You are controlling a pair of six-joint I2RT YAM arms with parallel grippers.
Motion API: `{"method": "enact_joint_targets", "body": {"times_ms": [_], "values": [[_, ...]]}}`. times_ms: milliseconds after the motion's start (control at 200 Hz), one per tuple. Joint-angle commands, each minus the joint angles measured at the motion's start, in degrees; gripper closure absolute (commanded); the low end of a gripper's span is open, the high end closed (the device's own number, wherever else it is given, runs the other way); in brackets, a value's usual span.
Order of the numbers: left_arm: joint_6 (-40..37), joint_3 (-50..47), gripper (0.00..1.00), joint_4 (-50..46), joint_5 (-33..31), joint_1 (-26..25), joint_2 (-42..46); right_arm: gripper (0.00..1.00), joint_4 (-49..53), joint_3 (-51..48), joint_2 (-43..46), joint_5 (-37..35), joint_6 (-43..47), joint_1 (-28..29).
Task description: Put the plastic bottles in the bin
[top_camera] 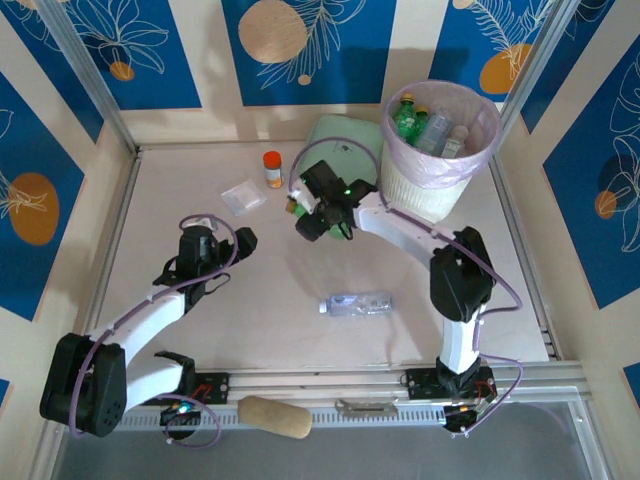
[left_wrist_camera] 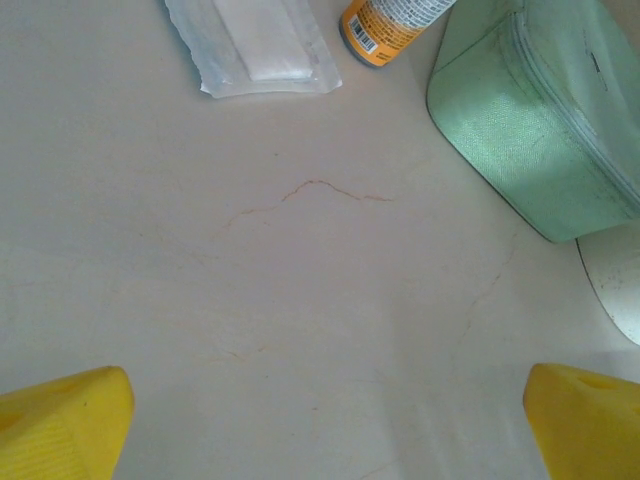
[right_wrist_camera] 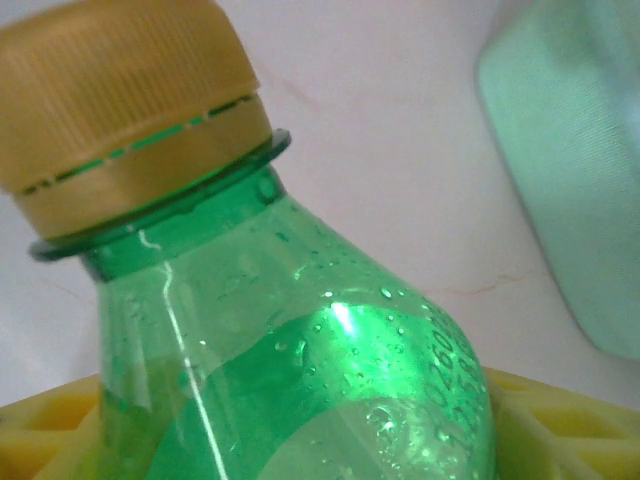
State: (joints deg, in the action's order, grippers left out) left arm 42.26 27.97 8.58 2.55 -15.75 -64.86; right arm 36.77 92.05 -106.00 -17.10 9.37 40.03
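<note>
My right gripper (top_camera: 312, 216) is shut on a green plastic bottle (right_wrist_camera: 290, 340) with a gold cap (right_wrist_camera: 120, 90); yellow fingers (right_wrist_camera: 560, 430) press both of its sides. The bottle's green shows at the jaws (top_camera: 298, 209), left of the bin. A clear bottle (top_camera: 357, 303) with a blue label lies on its side mid-table. The white ribbed bin (top_camera: 428, 190) with a pink liner stands at the back right, several bottles (top_camera: 409, 120) inside it. My left gripper (top_camera: 238, 240) hovers open over bare table (left_wrist_camera: 330, 420), yellow fingertips (left_wrist_camera: 70, 420) wide apart.
A mint green box (top_camera: 338, 138) sits behind my right gripper, next to the bin; it also appears in the wrist views (left_wrist_camera: 540, 110) (right_wrist_camera: 570, 170). An orange-capped jar (top_camera: 272, 168) and a flat clear bag (top_camera: 243, 196) lie at the back left.
</note>
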Motion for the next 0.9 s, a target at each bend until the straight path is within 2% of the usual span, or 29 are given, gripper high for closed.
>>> {"method": "enact_joint_targets", "body": {"times_ms": [0, 165, 410, 635, 895], "values": [[-1.90, 0.87, 0.00, 2.58, 1.98, 0.72, 0.98, 0.58, -0.55, 2.60, 4.70, 9.81, -6.55, -2.83], [-2.08, 0.51, 0.00, 6.51, 6.09, 0.55, 0.44, 0.60, -4.93, 0.60, 11.17, 20.92, -16.25, -9.86], [-4.32, 1.15, 0.00, 8.74, 9.57, -1.55, -1.25, 0.61, -12.73, -3.39, 20.22, 27.58, -29.40, -21.92], [-7.43, 3.00, 0.00, 8.30, 9.61, -5.34, -3.80, 0.61, -17.95, -4.15, 25.70, 28.03, -39.58, -34.62], [-12.95, 6.07, 0.00, 4.73, 6.68, -11.15, -5.66, 0.60, -15.68, 1.36, 25.94, 20.35, -39.80, -43.28]]}}
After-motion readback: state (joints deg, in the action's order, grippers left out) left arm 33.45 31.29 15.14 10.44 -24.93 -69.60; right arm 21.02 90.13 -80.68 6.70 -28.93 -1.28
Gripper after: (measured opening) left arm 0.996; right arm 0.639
